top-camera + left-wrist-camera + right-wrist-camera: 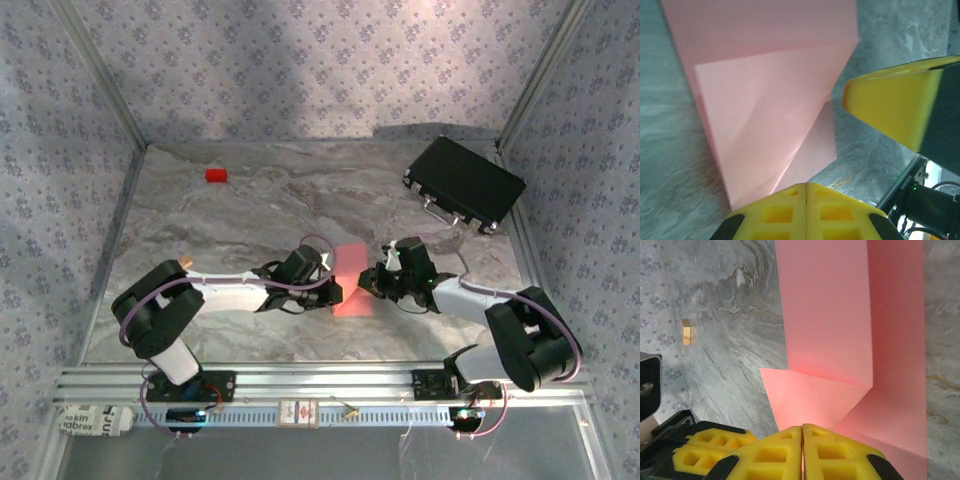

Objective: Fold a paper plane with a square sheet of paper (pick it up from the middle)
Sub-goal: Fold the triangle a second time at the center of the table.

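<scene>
Two robot arms meet over a salmon-pink paper (352, 282) at the middle of a grey marbled table (230, 230). The paper lies between the two grippers, nearer the front edge than the back wall, its far part paler and looking lifted off the surface.

The left gripper (336, 291) sits at the paper's left edge. In its wrist view, its yellow fingers (832, 212) are pressed together with no gap, right at the paper's near edge; whether any paper is caught between them cannot be told. A diagonal fold crosses the paper (765, 100) there, and a yellow finger (890, 105) of the other arm hangs just beside it.

The right gripper (368, 284) is at the paper's right edge. In its wrist view, its fingers (840, 455) are clamped on the tip of a folded triangular flap, a pink line showing in their seam, with the paper (830, 315) stretching away as a long band.

A red block (216, 175) lies well apart near the back left, and a black case (464, 185) at the back right.
</scene>
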Tool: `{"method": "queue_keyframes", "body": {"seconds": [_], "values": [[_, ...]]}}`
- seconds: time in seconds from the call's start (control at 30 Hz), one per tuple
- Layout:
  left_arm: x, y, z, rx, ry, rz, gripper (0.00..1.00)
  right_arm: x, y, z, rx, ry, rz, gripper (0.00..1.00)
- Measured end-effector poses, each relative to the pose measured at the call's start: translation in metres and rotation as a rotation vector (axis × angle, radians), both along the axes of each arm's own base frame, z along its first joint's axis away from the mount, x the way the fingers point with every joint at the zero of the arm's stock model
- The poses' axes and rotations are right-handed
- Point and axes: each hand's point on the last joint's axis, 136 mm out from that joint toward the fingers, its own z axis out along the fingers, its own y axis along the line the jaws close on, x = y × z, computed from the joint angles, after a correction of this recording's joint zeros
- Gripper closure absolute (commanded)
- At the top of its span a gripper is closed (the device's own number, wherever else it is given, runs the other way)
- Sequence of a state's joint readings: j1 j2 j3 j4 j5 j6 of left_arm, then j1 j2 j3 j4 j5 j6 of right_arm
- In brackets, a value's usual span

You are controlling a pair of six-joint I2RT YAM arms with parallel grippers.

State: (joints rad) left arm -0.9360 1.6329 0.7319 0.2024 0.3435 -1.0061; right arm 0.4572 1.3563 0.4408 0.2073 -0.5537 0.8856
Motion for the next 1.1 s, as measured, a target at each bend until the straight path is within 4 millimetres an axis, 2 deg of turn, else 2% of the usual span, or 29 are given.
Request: {"method": "queue_keyframes", "body": {"seconds": [0.3,0.5,0.93,1.1], "values": [[-0.001,0.001,-0.022,0.037,0.035,0.006,0.96,0.001,0.012,0.003,0.006,-0.001,0.029,0.91],[-0.002,0.001,-0.033,0.048,0.051,0.001,0.96,0.002,0.015,-0.002,-0.001,0.013,0.032,0.91],[-0.002,-0.002,-0.035,0.039,0.056,0.000,0.95,0.003,0.014,-0.025,-0.031,0.069,0.031,0.92],[-0.002,-0.002,-0.035,0.039,0.056,0.000,0.94,0.002,0.011,-0.038,-0.060,0.093,0.027,0.95]]}}
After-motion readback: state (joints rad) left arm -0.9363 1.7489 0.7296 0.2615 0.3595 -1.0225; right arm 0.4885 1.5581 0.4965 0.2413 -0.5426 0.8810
